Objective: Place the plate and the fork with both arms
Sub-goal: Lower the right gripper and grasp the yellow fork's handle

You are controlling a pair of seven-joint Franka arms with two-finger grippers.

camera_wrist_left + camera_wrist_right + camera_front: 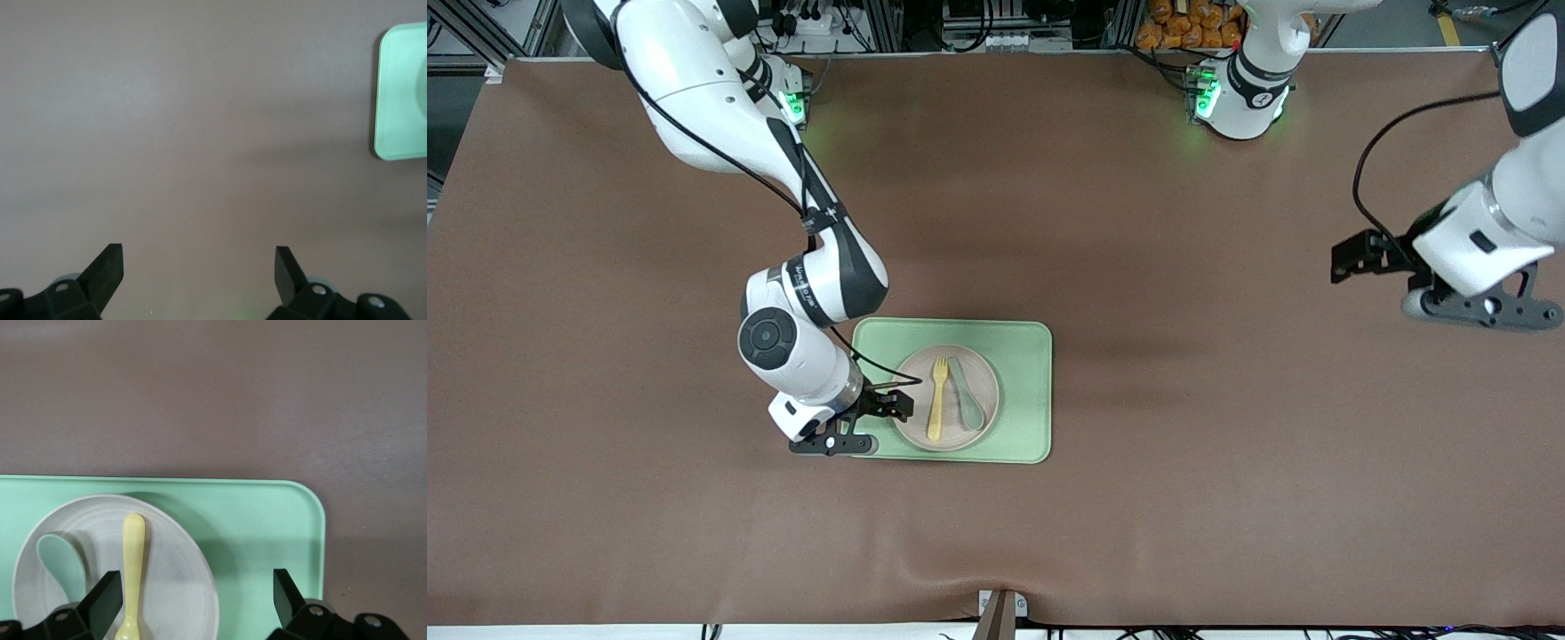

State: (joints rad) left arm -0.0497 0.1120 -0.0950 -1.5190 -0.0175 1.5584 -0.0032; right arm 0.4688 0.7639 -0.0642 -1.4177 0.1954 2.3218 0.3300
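The round beige-pink plate (984,380) lies on the light-green tray (1024,356). The yellow fork (937,398) lies on the plate beside a grey-green spoon (966,404). My right gripper (894,406) is open and empty, low over the plate's rim at the tray's end toward the right arm. In the right wrist view its gripper (197,597) spans the plate's edge (180,573), with the fork's handle (133,553) by one finger, the spoon (63,563) and the tray (267,533). My left gripper (1347,258) is open and empty, moving high over bare table (199,267).
The brown table mat (1183,462) is flat all around the tray. A corner of the tray (400,100) shows in the left wrist view. A small bracket (1000,609) sits at the table edge nearest the front camera.
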